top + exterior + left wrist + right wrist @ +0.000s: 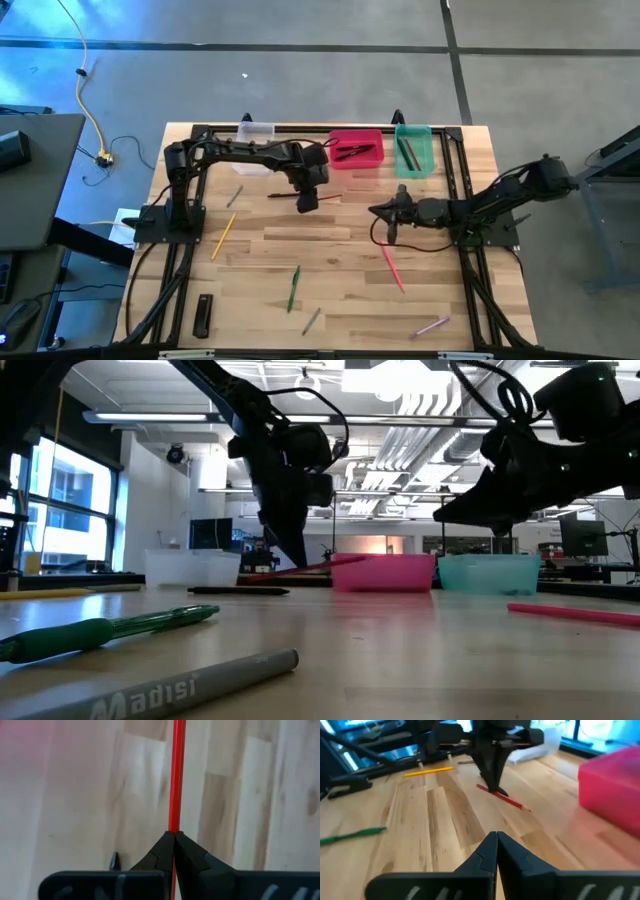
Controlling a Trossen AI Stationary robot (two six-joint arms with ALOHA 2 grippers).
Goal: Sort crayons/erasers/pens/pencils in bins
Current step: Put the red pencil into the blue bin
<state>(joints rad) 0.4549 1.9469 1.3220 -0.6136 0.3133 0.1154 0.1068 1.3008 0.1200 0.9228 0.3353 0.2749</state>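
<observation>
Thin red pencil [175, 775] in left claw [173, 836]

An open lab: exposed ceiling ducts [400, 475], monitors [583, 538], polished concrete floor [300, 90].

Ceiling strip lights [250, 417] lit the scene evenly; the nearest grey pen [150, 695] was sharp, arms silhouetted against bright windows.
</observation>
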